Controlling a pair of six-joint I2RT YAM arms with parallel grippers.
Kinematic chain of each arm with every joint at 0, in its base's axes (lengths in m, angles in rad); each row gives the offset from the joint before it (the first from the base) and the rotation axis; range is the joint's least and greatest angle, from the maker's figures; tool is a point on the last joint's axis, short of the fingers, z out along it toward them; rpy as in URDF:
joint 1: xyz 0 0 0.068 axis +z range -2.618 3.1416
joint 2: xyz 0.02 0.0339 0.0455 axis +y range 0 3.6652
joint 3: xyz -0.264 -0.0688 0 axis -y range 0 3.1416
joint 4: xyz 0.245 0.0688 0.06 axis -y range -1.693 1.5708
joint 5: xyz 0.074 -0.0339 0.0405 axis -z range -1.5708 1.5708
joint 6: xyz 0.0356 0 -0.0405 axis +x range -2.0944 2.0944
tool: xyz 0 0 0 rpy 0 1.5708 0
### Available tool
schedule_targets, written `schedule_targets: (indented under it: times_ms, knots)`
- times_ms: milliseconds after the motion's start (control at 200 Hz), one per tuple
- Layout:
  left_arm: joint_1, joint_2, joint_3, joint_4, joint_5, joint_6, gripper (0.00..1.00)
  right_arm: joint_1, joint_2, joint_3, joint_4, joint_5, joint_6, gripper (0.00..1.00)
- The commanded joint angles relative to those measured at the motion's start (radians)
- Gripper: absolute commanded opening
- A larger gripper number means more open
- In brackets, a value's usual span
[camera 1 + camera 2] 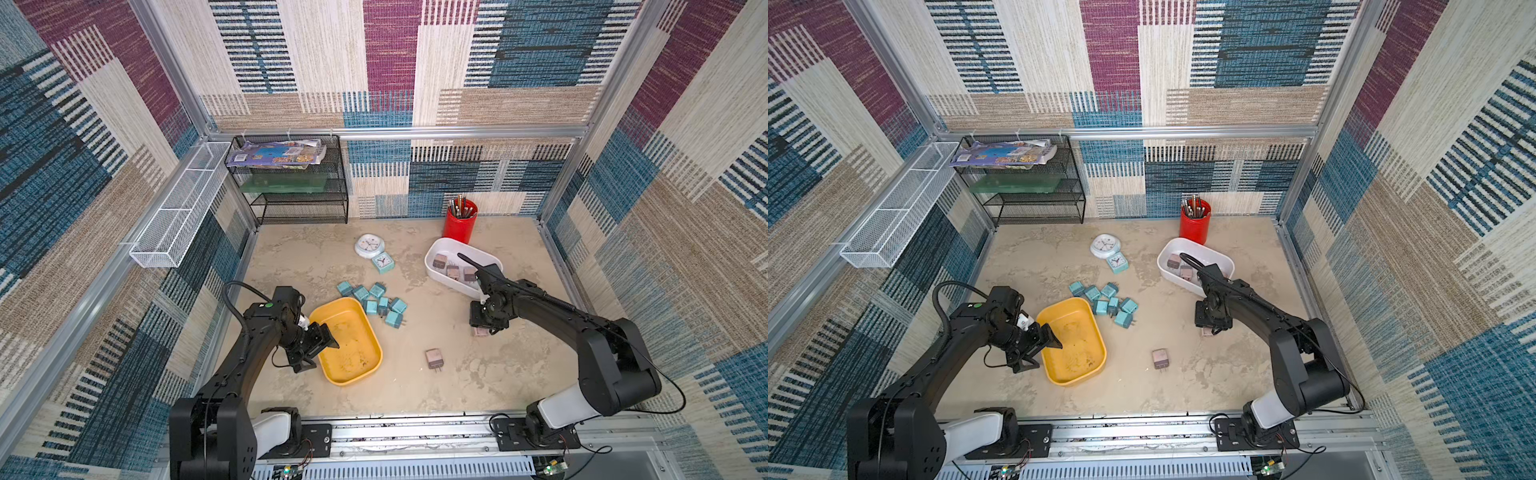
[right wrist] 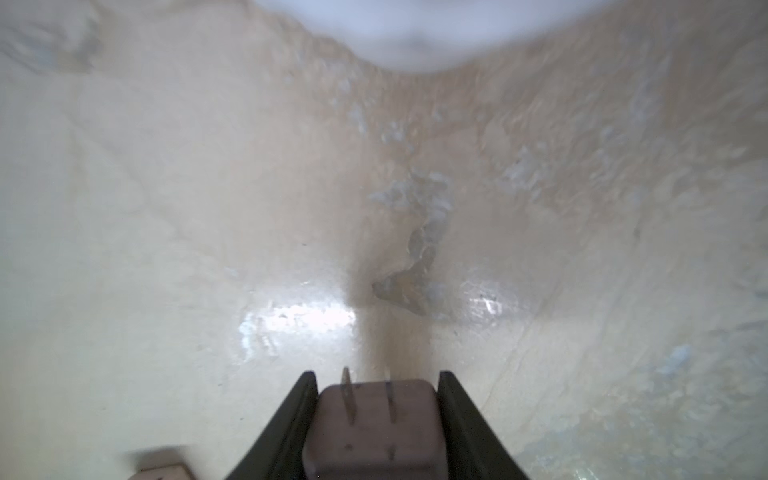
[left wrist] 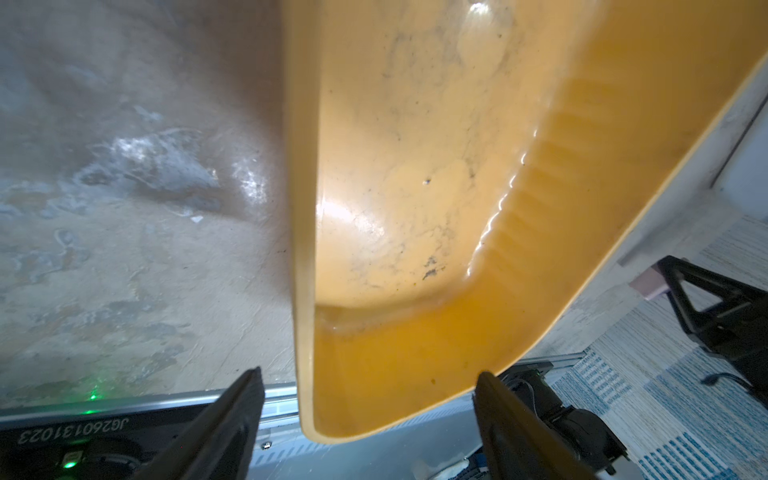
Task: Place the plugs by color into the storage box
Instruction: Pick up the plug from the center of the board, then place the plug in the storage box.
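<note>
So far three mauve plugs (image 1: 453, 272) lie in the white box (image 1: 428, 259), the right gripper (image 2: 376, 376) pinches a fourth plug (image 2: 370, 432) on the table (image 1: 498, 374) beside it, another mauve plug (image 1: 434, 359) and the teal plugs (image 1: 376, 301) lie loose, and the left gripper (image 3: 368, 372) gapes around the empty yellow box (image 1: 353, 380)'s left side wall.

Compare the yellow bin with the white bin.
Yellow bin is empty; white bin holds mauve plugs. Yellow bin sits nearer the robot on its left, white bin farther back on its right beside the red pen cup. Both are rounded rectangular open tubs, upright on the table.
</note>
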Motion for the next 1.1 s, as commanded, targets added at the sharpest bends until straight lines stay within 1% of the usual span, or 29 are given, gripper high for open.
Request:
schedule_targets:
  times_ms: [0, 90, 195, 275, 406, 541, 706, 906, 991, 1092]
  knots:
    - [0.0, 0.009, 0.013, -0.004, -0.006, -0.02, 0.82, -0.015, -0.013, 0.09, -0.074, -0.004, 0.007, 0.45]
    - [0.0, 0.02, 0.022, 0.0, -0.006, -0.018, 0.82, -0.036, 0.009, 0.198, -0.107, 0.0, -0.01, 0.44]
    - [0.0, 0.038, 0.033, 0.003, -0.007, -0.014, 0.82, -0.077, 0.091, 0.33, -0.114, -0.013, -0.033, 0.44]
    - [0.0, 0.051, 0.04, 0.005, -0.007, -0.012, 0.82, -0.101, 0.189, 0.44, -0.11, -0.024, -0.05, 0.44]
    - [0.0, 0.071, 0.055, 0.004, -0.008, -0.007, 0.82, -0.105, 0.369, 0.628, -0.114, -0.03, -0.074, 0.43]
    - [0.0, 0.079, 0.074, 0.005, -0.004, -0.011, 0.82, -0.102, 0.525, 0.755, -0.12, -0.041, -0.088, 0.43]
    - [0.0, 0.082, 0.082, -0.002, -0.006, -0.01, 0.82, -0.093, 0.639, 0.803, -0.114, -0.029, -0.097, 0.43]
    - [0.0, 0.089, 0.087, -0.005, -0.007, -0.005, 0.82, -0.09, 0.696, 0.802, -0.084, -0.003, -0.093, 0.44]
    - [0.0, 0.096, 0.092, -0.005, -0.008, 0.001, 0.83, -0.085, 0.71, 0.811, -0.082, -0.004, -0.084, 0.51]
    - [0.0, 0.094, 0.101, -0.006, -0.01, 0.005, 0.83, -0.074, 0.697, 0.823, -0.096, 0.005, -0.08, 0.64]
